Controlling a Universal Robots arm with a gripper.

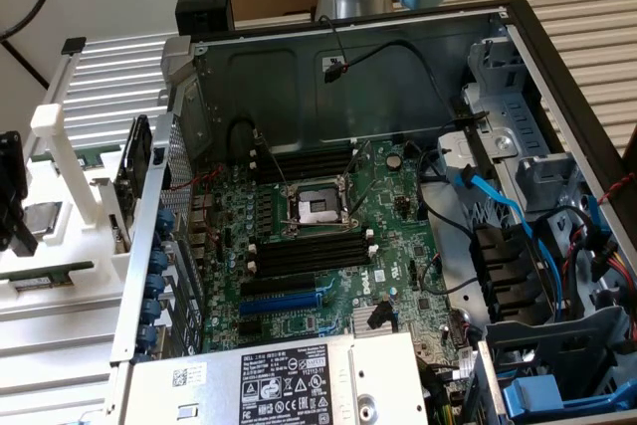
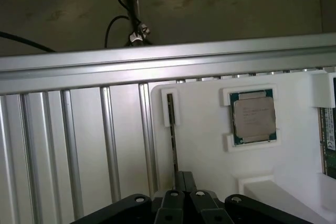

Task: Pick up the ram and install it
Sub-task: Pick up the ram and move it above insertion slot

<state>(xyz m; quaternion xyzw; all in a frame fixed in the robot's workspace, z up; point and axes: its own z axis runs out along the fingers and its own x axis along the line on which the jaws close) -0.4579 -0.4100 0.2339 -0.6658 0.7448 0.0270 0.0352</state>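
Observation:
The ram is a thin green stick seen edge-on, standing in a narrow slot of the white holder. My gripper has its black fingers closed together above the ram's near end. In the exterior view the gripper hangs over the white holder at that view's far left, outside the computer case. The black memory slots lie on the green motherboard inside the open case, beside the processor socket.
A square silver processor chip sits in its own pocket next to the ram. Another green board lies further along the holder. A dark expansion card stands upright near the case wall. Cables cross the case's right side.

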